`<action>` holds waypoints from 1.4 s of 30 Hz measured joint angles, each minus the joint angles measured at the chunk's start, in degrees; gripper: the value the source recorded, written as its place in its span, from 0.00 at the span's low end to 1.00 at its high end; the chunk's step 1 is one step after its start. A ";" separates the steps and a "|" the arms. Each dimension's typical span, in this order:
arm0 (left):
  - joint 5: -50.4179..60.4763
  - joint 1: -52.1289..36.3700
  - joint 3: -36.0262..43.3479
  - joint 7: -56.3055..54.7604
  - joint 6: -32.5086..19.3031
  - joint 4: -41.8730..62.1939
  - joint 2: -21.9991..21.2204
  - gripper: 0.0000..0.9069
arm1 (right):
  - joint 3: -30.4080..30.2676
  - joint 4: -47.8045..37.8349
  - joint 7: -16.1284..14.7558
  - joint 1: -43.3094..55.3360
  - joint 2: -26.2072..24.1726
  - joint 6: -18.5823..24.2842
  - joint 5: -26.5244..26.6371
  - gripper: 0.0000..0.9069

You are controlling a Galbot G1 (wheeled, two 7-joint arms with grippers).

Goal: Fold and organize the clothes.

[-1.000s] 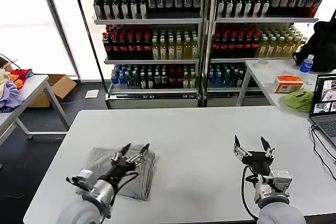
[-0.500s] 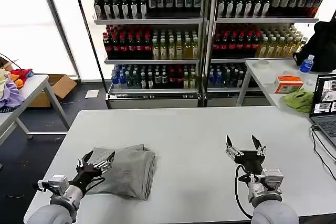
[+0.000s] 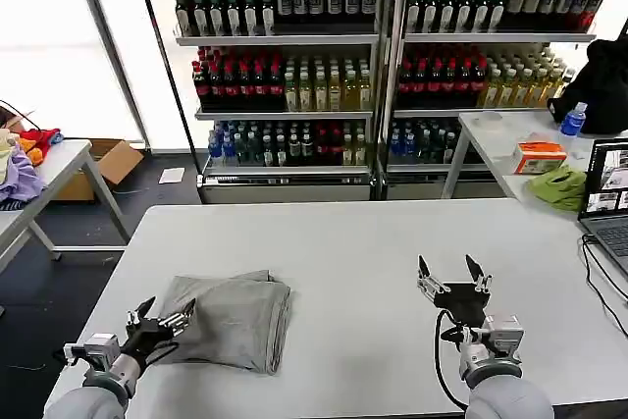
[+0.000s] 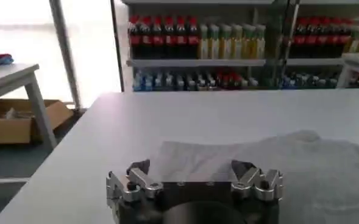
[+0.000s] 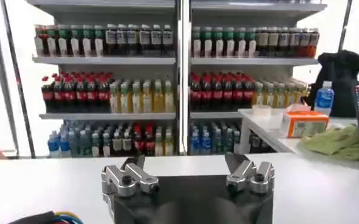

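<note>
- The folding looks finished, as far as one can judge: a grey shirt (image 3: pixel 231 319) lies on the white table (image 3: pixel 373 242) as a compact folded packet, on the robot's left side of the table and near the front edge.
- No other loose garment is seen on this table, so probably little is left, perhaps only to put the packet in its final place.
- The left gripper (image 3: pixel 157 323) is just beside the left edge of the shirt, low over the table. Its fingers are spread wide and they hold nothing.
- In the left wrist view the same gripper (image 4: pixel 194 176) points toward the pale cloth (image 4: pixel 301 170), which lies just in front of it, not between the fingers.
- The right gripper (image 3: pixel 452 275) hangs above bare table, well apart from the shirt, also spread wide and empty; it seems to be idle.
- The shirt is a rounded rectangle of several layers, with soft thick folds along its right and far edges. The top surface is mostly smooth with some light wrinkles. No graphic and no collar can be seen.
</note>
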 measured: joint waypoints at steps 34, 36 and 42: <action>-3.24 -0.26 -0.92 2.90 0.65 3.55 -3.28 0.00 | -2.16 -1.80 0.30 2.75 -0.49 0.15 0.20 1.00; -3.70 0.00 -1.35 2.86 0.74 3.29 -3.05 0.00 | -2.14 -1.66 0.31 2.83 -0.39 0.16 0.20 1.00; -6.03 0.83 -4.78 2.74 1.51 2.11 -1.22 0.00 | -2.04 -1.20 0.36 3.35 -0.44 0.12 0.36 1.00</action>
